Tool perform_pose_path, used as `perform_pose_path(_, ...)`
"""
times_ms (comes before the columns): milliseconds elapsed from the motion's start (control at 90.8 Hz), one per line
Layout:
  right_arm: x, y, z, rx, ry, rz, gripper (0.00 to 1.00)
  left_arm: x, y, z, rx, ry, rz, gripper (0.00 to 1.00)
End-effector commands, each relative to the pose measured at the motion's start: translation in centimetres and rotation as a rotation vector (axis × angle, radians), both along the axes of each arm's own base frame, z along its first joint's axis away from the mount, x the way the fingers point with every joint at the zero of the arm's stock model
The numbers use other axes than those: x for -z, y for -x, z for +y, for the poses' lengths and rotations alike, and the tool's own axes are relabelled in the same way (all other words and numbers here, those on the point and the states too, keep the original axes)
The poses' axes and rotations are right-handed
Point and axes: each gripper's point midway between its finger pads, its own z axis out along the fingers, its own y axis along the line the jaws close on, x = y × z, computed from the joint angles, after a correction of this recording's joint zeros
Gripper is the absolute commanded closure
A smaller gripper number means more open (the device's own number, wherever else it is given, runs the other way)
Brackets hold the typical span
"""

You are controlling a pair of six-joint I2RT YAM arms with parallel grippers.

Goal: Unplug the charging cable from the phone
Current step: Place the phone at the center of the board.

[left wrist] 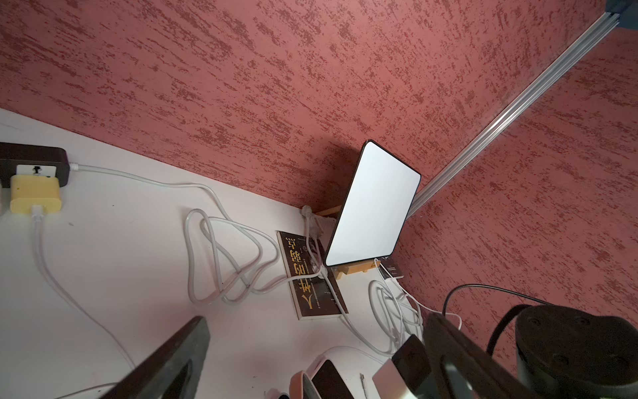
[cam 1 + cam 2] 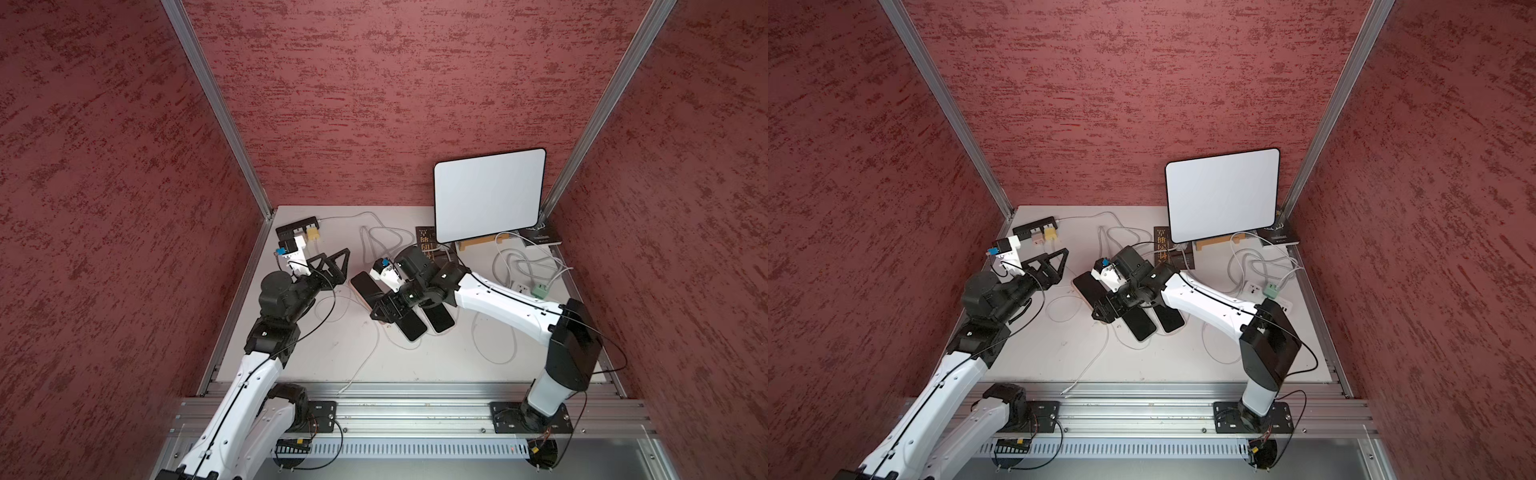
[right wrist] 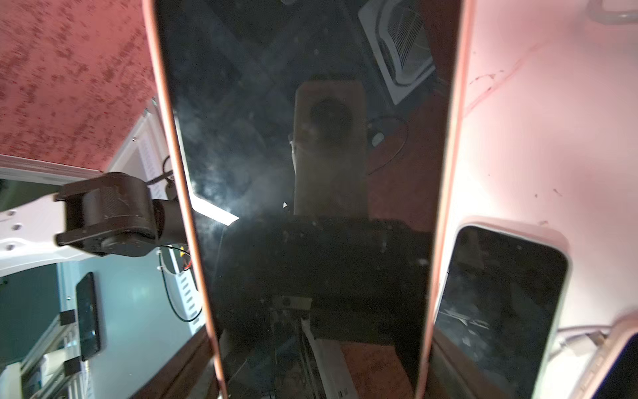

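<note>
Where the right gripper (image 2: 384, 311) hangs, its fingers pinch the long edges of the pink-cased, black-screened phone (image 3: 310, 138), long axis crosswise between them; charging-cable plug hidden. Left gripper (image 2: 347, 266), fingers (image 1: 165, 359) spread, farther off.

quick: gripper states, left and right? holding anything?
Left gripper: open, holding nothing.
Right gripper: jaws straddle the pink-cased phone and clamp it.

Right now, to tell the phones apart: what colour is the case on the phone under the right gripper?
Salmon pink case, clearest in the right wrist view.
</note>
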Motion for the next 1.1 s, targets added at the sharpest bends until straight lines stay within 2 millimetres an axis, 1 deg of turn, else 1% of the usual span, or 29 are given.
perform_pose_path(0,0.2,-0.2,-0.2,-0.018,0.102,-0.091,0.88,-0.2,-0.3,1.3,-0.068,-0.044,0.006,0.00)
perform_pose_path(187,1.5,0.7,0.5,-0.078,0.190,-0.112,0.87,0.6,-0.6,1.5,-0.084,-0.059,0.034,0.00)
perform_pose_path(452,4.9,1.6,1.2,-0.146,0.371,-0.141,0.85,1.2,-0.9,1.8,-0.106,-0.071,0.052,0.00)
perform_pose_path(628,6.8,2.3,2.4,-0.192,0.430,-0.138,0.83,1.4,-1.0,2.1,-0.123,-0.084,0.057,0.00)
perform_pose_path(826,9.0,2.5,3.2,-0.217,0.490,-0.125,0.82,1.7,-1.0,2.4,-0.132,-0.099,0.060,0.00)
perform_pose_path(1091,11.2,2.5,3.1,-0.229,0.564,-0.091,0.81,2.0,-1.1,2.5,-0.136,-0.110,0.066,0.00)
